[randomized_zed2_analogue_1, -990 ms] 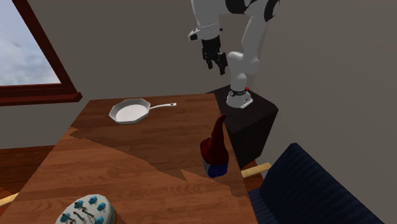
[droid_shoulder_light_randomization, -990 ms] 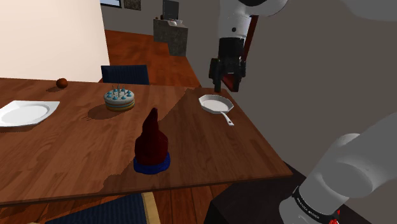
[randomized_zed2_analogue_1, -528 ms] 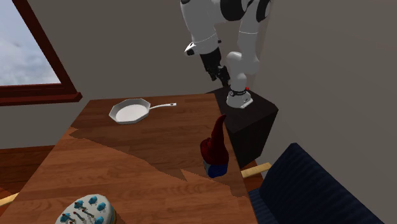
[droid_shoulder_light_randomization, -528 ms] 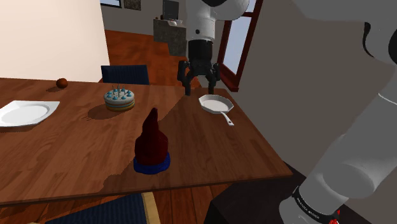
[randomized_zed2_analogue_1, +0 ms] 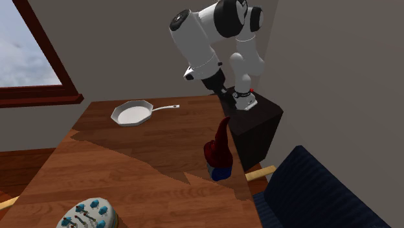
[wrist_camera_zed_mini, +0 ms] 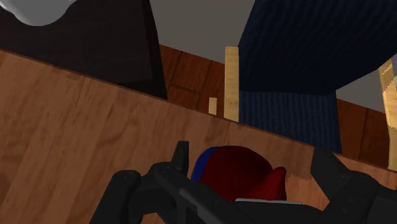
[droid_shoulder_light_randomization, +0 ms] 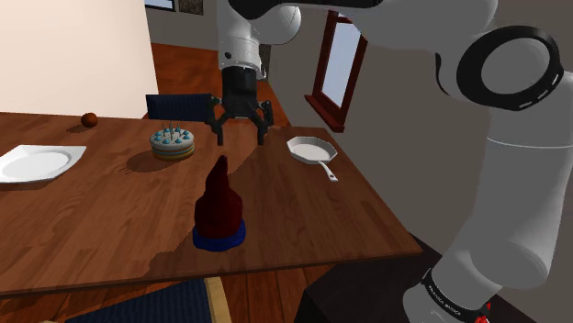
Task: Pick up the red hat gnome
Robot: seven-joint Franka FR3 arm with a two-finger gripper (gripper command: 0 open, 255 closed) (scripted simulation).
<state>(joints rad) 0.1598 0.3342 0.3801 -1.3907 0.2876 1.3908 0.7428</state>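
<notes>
Gnome (droid_shoulder_light_randomization: 219, 206), with a dark red pointed hat over a blue base, stands upright on the brown wooden tabletop (droid_shoulder_light_randomization: 110, 211), near its front edge in the shoulder view. Taken from the gnome in that view, a cake (droid_shoulder_light_randomization: 172, 142) sits at 11 o'clock, a white plate (droid_shoulder_light_randomization: 37, 163) at 9 o'clock and a white frying pan (droid_shoulder_light_randomization: 310, 150) at 2 o'clock. A dark blue chair (droid_shoulder_light_randomization: 179, 106) stands at the tabletop's far side, and a red-framed window (droid_shoulder_light_randomization: 338, 69) is set in the grey wall. The jaws hang open above the tabletop, fingers (droid_shoulder_light_randomization: 220, 138) spread. The gnome is at 6 o'clock from them, apart. In the wrist view it lies between the spread fingers, untouched.
</notes>
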